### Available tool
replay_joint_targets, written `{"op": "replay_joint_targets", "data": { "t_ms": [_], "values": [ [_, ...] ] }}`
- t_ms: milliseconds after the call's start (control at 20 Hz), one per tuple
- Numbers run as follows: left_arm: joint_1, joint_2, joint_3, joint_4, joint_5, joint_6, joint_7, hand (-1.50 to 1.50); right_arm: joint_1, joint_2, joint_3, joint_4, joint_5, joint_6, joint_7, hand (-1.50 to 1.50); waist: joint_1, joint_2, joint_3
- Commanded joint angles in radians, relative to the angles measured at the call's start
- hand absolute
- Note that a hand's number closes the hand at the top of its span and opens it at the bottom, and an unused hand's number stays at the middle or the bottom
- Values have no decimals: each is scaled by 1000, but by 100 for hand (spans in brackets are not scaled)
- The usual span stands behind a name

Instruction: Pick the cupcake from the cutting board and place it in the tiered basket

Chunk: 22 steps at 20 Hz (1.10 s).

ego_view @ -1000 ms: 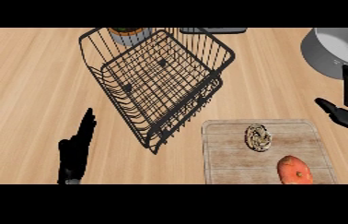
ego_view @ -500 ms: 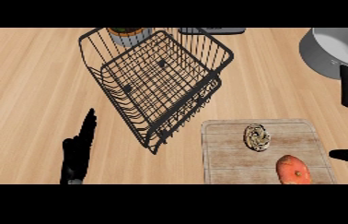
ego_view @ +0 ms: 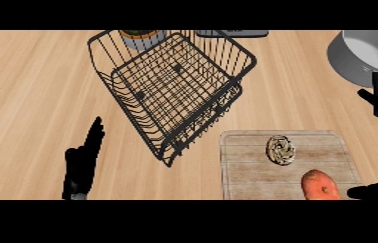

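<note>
- While the cupcake lies untouched on the cutting board, in the far half and a little left of centre, no part of the pick is done yet.
- An orange vegetable lies near it on the board, toward the near right corner, and the two do not touch.
- Over the last second the right robot hand has slid down the view's right edge to the board's near right corner.
- Only a dark sliver of it shows, so I cannot tell whether it is wide or closed.
- I judge this as the approach being set up: the vegetable lies between that hand and the cupcake.
- The tiered basket stands well apart, up and left on the desk.
- The left robot hand stays resting at the lower left, wide, holding nothing.
</note>
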<state>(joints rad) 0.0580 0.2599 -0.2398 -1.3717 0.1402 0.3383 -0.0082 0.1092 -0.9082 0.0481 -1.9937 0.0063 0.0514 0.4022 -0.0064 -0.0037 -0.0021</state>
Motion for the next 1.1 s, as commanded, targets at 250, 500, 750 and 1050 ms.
{"op": "replay_joint_targets", "data": {
  "t_ms": [250, 500, 750, 1050],
  "values": [
    [33, -35, -16, -28, -42, 7, 14, 0, -108, 156, 256, -59, 354, -36, 277, -150, 20, 5, 2],
    [-11, -69, -30, -39, -74, 31, 73, 0, -143, 186, 319, -59, 475, 47, 394, -150, 16, 4, 2],
    [-6, -69, 6, 5, -60, -12, 16, 0, -173, 259, 379, 26, 554, 124, 450, -150, 14, 4, 2],
    [8, -105, 25, 42, -98, -14, -19, 0, -209, 372, 328, 129, 566, 197, 364, -150, 9, 4, 2]
  ]
}}
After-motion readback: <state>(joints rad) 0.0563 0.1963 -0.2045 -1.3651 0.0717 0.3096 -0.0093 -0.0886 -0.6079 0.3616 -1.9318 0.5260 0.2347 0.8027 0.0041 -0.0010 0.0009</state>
